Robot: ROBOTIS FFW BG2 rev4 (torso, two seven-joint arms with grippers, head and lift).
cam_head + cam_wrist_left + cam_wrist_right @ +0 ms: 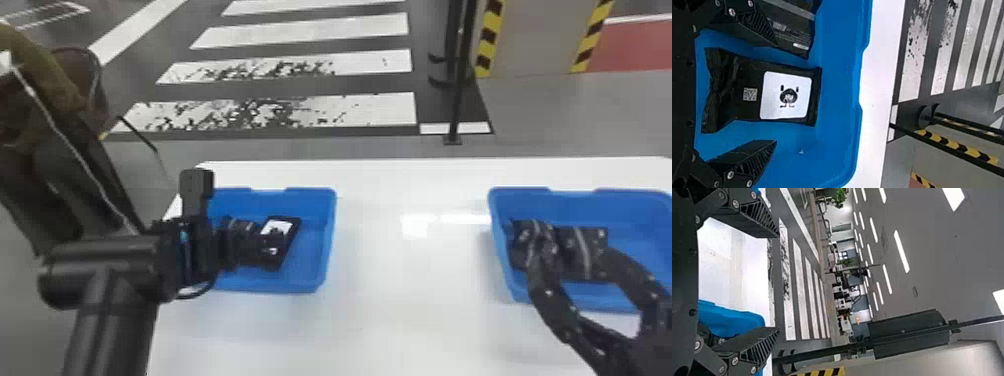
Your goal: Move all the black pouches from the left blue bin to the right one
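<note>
Head view gives us two blue plastic bins on a white worktop [410, 310]: the left bin [327, 235] and the right bin [635, 207], where black pouches [582, 245] already lie.

Left wrist view puts our left claw [776, 93] spread over a black, white-labelled film pouch [785, 96], ungripped on the left bin's floor, another dark pouch [793, 33] beside it. We expect it light, pliable and slightly slick; we'd squeeze gently across its middle.

Right wrist view has our right claw [778, 282] parted and empty.
</note>
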